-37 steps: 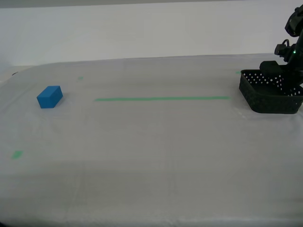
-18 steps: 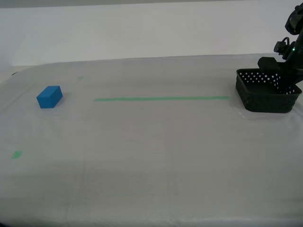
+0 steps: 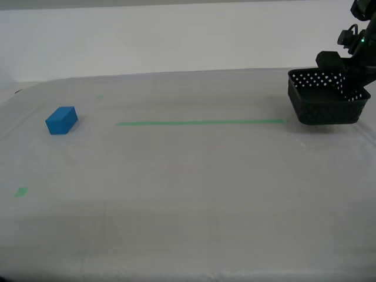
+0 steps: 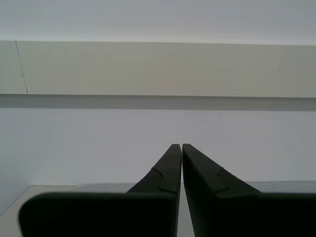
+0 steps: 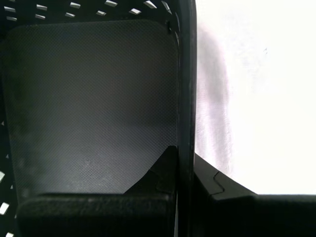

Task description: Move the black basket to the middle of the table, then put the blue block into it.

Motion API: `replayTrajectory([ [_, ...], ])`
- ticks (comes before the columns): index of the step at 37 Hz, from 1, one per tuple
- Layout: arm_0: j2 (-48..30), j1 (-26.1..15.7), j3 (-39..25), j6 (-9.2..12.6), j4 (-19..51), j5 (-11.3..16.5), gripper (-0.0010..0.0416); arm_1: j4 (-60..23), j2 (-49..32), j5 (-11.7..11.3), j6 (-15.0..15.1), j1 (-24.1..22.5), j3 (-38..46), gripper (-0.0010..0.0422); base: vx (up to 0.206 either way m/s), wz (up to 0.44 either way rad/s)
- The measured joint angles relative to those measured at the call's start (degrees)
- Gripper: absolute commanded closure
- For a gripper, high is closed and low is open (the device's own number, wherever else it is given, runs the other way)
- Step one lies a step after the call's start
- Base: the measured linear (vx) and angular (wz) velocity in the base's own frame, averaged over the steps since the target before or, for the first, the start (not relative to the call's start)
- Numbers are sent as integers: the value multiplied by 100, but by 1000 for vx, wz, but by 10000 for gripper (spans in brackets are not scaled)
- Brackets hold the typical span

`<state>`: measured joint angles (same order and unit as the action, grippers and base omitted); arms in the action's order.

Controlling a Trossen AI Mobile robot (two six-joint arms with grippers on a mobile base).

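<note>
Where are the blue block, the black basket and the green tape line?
blue block [image 3: 61,120]: exterior view, front face.
black basket [image 3: 320,108]: exterior view, near wall.
green tape line [image 3: 200,123]: exterior view, mid-length.

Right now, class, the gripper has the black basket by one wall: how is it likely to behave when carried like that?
The black basket probably stays stiff: it holds its square shape with only one wall pinched by my first gripper. It is likely light, being empty with hole-filled walls. Held off-centre, it may tilt or swing.
</note>
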<state>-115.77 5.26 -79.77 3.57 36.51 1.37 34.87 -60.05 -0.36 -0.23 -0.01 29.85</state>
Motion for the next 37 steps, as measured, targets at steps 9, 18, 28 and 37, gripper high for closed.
replayTrajectory([
  [9, 190, -328, 0, 289, 59, -11, 406, 2, 0, 0, 0, 0, 0, 412, 0, 0],
  [18, 225, -758, 0, 592, 63, -11, 406, 2, 0, 0, 0, 0, 0, 412, 0, 0],
  [28, 229, -1353, -2, 1045, 15, -9, 406, 2, 0, -2, 0, 0, 0, 412, 0, 0],
  [37, 229, -1757, -70, 1392, -20, -11, 406, 2, 0, 0, 0, 0, 0, 412, 0, 0],
])
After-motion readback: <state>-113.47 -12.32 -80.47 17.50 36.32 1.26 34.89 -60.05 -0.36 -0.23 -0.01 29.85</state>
